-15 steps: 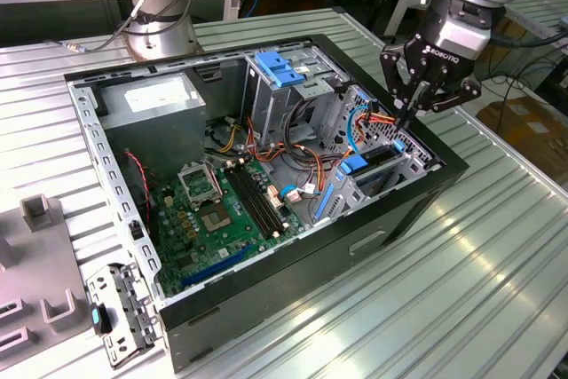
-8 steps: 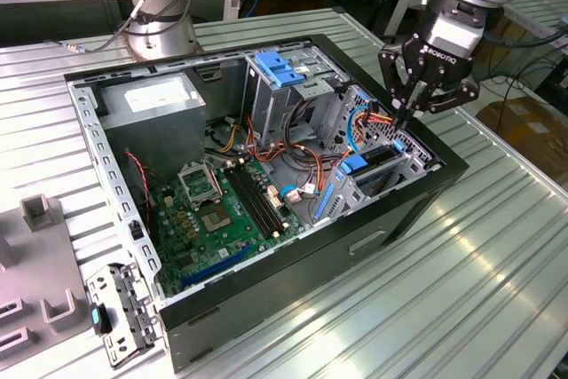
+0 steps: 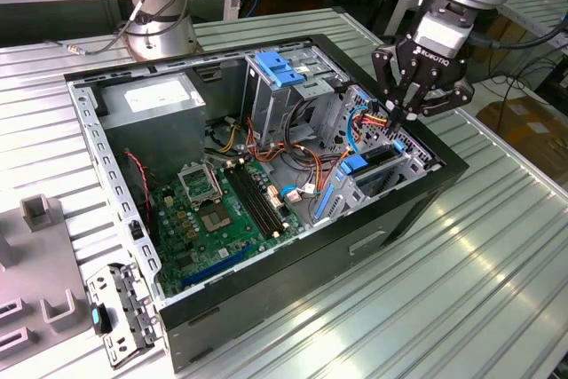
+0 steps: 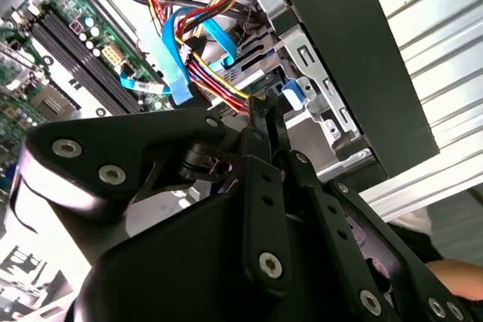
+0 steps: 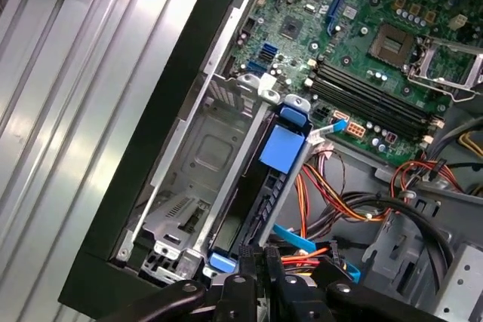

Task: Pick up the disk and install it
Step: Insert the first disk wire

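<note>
Fingers (image 4: 264,122) of the gripper (image 3: 411,115) are closed on the connector of a power cable, their tips poised over the end of the disk (image 5: 264,186), which stands on edge in the drive cage (image 5: 192,156) at the corner of the computer case (image 3: 426,193) — it looks already slid into its bay. Judging from this, the step is plugging that cable into the disk: the push should run straight into the disk's socket, clear of the blue cable just beside the tips — a snag there could tilt the connector.
</note>
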`<state>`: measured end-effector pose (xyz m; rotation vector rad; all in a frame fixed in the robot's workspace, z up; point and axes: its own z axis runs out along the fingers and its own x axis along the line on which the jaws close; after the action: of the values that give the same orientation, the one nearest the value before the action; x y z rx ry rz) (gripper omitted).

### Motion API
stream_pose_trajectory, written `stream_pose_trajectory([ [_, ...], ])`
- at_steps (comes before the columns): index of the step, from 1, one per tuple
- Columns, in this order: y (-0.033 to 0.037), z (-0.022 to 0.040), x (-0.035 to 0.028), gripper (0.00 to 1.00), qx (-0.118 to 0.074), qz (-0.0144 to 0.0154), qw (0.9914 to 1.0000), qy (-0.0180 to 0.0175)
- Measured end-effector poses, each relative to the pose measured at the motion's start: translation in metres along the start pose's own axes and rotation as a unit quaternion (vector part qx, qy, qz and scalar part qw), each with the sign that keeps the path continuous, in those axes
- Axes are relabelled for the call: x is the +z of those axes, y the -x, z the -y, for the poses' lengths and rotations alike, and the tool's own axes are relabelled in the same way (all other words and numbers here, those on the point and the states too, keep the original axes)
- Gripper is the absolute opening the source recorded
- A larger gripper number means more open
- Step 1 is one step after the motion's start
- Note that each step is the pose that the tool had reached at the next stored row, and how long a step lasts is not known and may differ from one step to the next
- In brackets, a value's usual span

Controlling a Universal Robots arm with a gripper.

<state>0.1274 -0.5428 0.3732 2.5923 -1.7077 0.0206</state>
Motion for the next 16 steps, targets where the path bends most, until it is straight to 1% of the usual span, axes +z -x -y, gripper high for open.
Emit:
stream_pose_trajectory([
  [2, 0.0, 0.0001, 0.0004, 0.16, 0.018, 0.0004, 0.99983, 0.0005],
  [3, 0.0, 0.0001, 0.0009, 0.16, 0.037, 0.0009, 0.99933, 0.0011],
  [4, 0.0, 0.0001, 0.0011, 0.16, 0.044, 0.0011, 0.99901, 0.0014],
  [7, 0.0, 0.0001, 0.0024, 0.16, 0.072, 0.0018, 0.99737, 0.0022],
  [8, 0.0, 0.0001, 0.003, 0.16, 0.086, 0.0021, 0.99628, 0.0027],
  [10, 0.0001, 0.0002, 0.0041, 0.16, 0.107, 0.0026, 0.99424, 0.0033],
  [12, 0.0001, 0.0002, 0.0057, 0.16, 0.139, 0.0034, 0.99024, 0.0044],
  [13, 0.0001, 0.0002, 0.0062, 0.16, 0.148, 0.0036, 0.98895, 0.0046],
  [14, 0.0001, 0.0002, 0.0067, 0.16, 0.158, 0.0038, 0.98748, 0.0049],
  [15, 0.0002, 0.0002, 0.0072, 0.16, 0.17, 0.0041, 0.98545, 0.0053],
  [16, 0.0002, 0.0002, 0.0073, 0.16, 0.18, 0.0042, 0.98373, 0.0056],
])
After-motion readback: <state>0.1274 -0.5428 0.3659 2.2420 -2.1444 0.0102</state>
